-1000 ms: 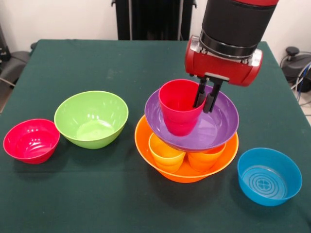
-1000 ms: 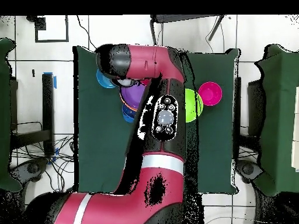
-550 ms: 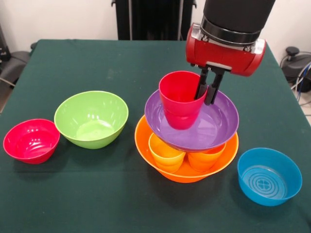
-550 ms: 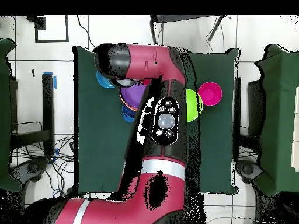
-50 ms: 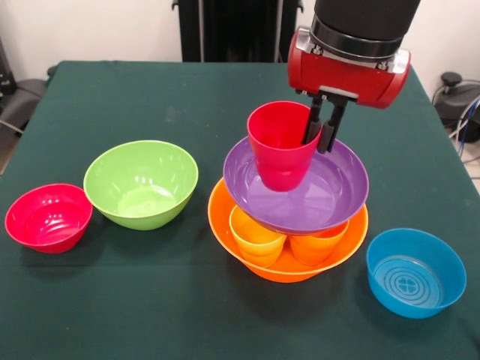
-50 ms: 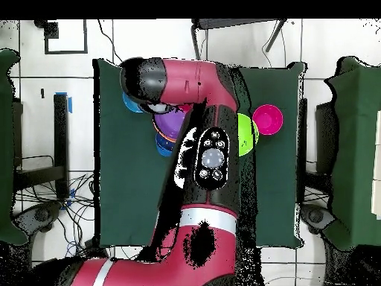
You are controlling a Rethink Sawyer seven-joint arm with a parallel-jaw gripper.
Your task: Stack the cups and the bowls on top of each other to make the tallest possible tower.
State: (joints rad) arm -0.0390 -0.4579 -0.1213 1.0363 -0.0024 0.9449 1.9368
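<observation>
Taking the orange bowl (image 5: 287,266) as the landmark and reading from the left: well to its left sits a small red bowl (image 5: 48,217), then a lime green bowl (image 5: 141,183) just beside the orange one. Inside the orange bowl stand a yellow cup (image 5: 256,235) and an orange cup (image 5: 316,244), and a purple bowl (image 5: 330,195) rests on their rims, forming the tower. Above the purple bowl hangs a red cup (image 5: 280,145), its base seemingly just clear of the bowl. The gripper (image 5: 320,129) pinches the cup's right wall, one finger inside and one outside. To the right of the orange bowl lies a light blue bowl (image 5: 415,272).

The cup looks like light, stiff, glossy plastic, likely slippery. A rim pinch suits it, though the tapered wall could let it swing or slip.

Count in view: five bowls, three cups, and one more blue dish by the stack, seen overhead. Overhead, the arm (image 6: 208,156) covers most of the stack.
</observation>
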